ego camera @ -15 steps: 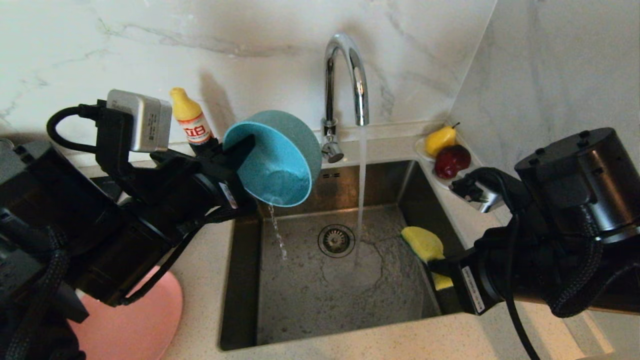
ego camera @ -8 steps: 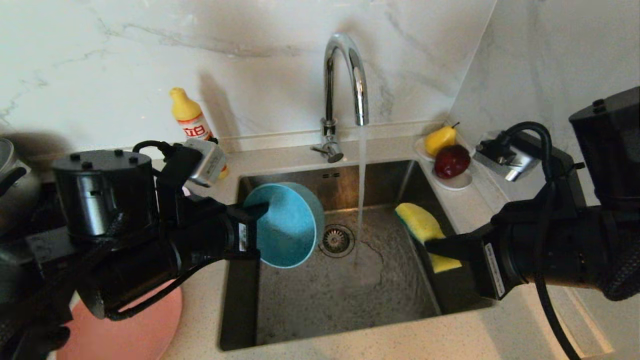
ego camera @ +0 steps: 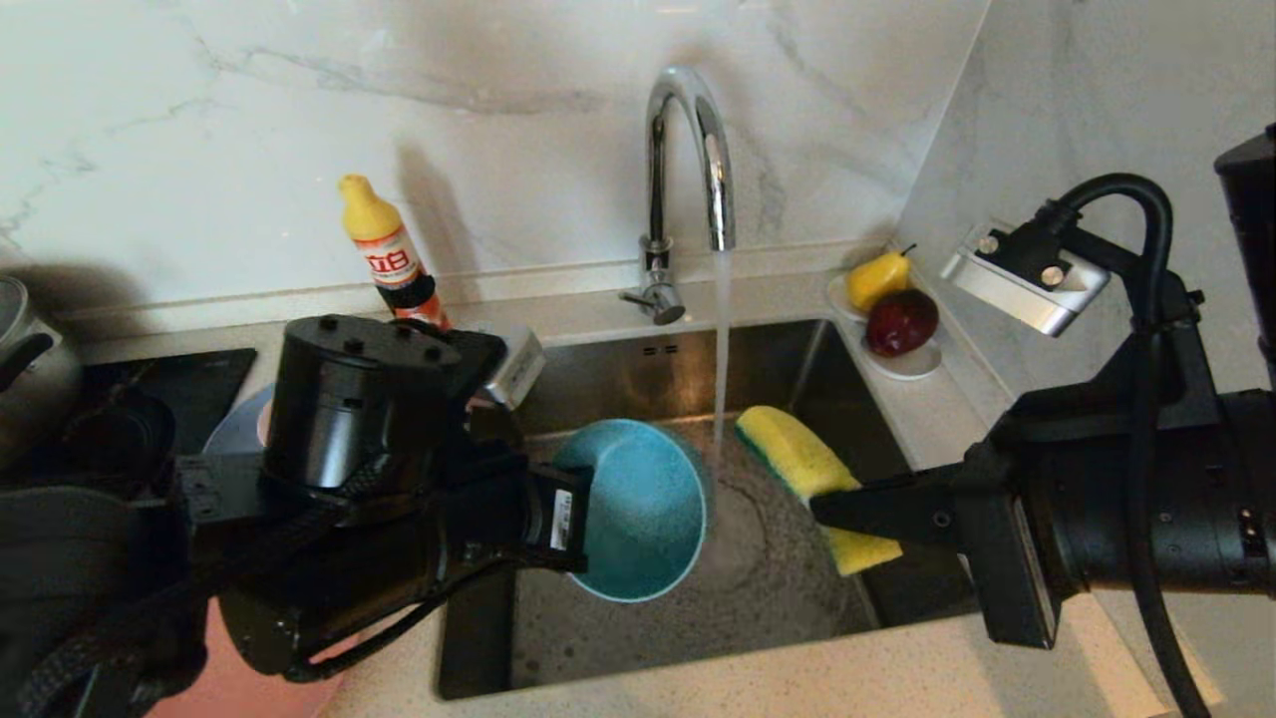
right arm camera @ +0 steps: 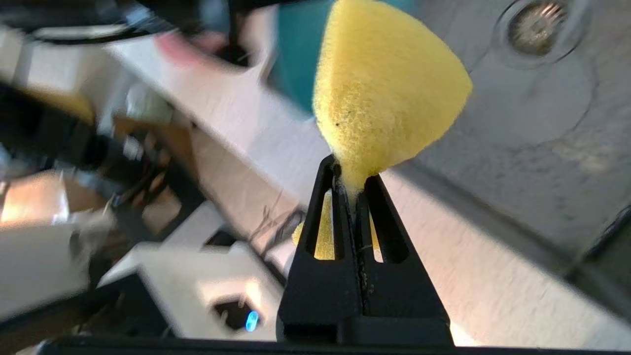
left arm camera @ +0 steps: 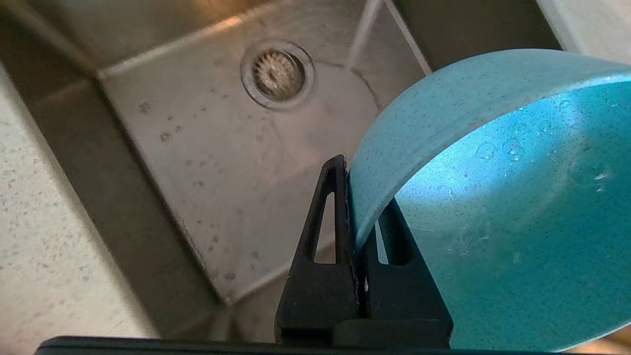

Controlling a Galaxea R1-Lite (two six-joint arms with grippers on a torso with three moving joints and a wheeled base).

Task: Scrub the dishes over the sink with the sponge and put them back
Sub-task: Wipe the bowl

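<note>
Lowered since a second ago, the teal bowl (ego camera: 643, 509) hangs over the sink (ego camera: 698, 658), rim pinched by the left gripper (left arm camera: 359, 207). Right gripper (right arm camera: 352, 182) clamps the sponge (ego camera: 802, 464) (beside running water).

Head view: left arm body hides most of the pink plate (ego camera: 329, 658), only a sliver at lower left, cut by the bottom edge. Grey-blue plate (ego camera: 239, 429) mostly behind the arm, just a rim arc visible. Steel pot (ego camera: 25, 359) cut by the left edge. Teal bowl (ego camera: 638, 509) covers the drain strainer; its gripped rim sits behind the left gripper (ego camera: 578, 514). Bottle (ego camera: 394, 254) base hidden by the arm. Right wrist view: left half is motion-blurred, objects there unreadable; sponge (right arm camera: 384, 93) top cut by the upper edge. Left wrist view: bowl cut off at the right edge.
</note>
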